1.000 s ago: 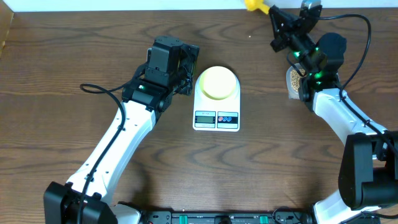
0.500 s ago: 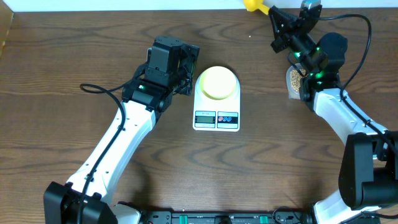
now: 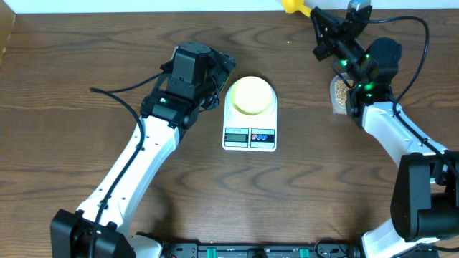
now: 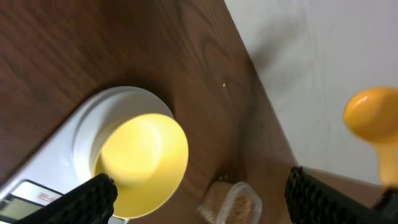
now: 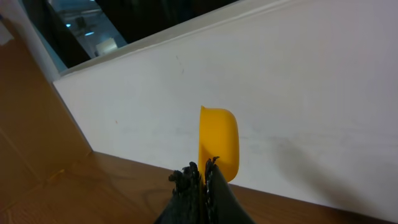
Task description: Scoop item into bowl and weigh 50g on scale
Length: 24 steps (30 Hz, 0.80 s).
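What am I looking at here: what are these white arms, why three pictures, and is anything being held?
These are two robot arms at a wooden table, each ending in a two-finger gripper. One picture looks down from above; the other two come from small cameras on each wrist. On the table stands a white kitchen scale with a pale yellow bowl on it, seemingly empty. A clear tub of beans sits partly under the right arm. The left gripper is open beside the bowl, holding nothing. The right gripper is shut on a yellow scoop at the table's far edge.
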Each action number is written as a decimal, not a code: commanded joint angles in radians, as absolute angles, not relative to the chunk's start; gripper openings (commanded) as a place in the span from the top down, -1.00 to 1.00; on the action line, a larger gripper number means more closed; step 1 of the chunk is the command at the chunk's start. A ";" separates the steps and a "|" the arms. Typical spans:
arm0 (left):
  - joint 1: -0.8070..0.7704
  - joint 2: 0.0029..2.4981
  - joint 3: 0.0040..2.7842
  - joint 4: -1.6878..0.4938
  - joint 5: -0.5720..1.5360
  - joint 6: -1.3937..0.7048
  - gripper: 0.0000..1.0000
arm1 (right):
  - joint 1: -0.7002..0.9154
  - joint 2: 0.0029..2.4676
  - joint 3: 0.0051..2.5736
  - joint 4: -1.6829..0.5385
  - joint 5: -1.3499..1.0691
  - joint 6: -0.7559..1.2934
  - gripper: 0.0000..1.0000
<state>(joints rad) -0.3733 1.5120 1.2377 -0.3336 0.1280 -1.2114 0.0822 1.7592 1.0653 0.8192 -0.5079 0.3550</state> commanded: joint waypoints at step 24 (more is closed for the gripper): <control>-0.372 1.502 1.242 -0.427 0.118 -0.566 -0.77 | 0.075 1.757 1.082 0.795 -0.469 0.340 0.97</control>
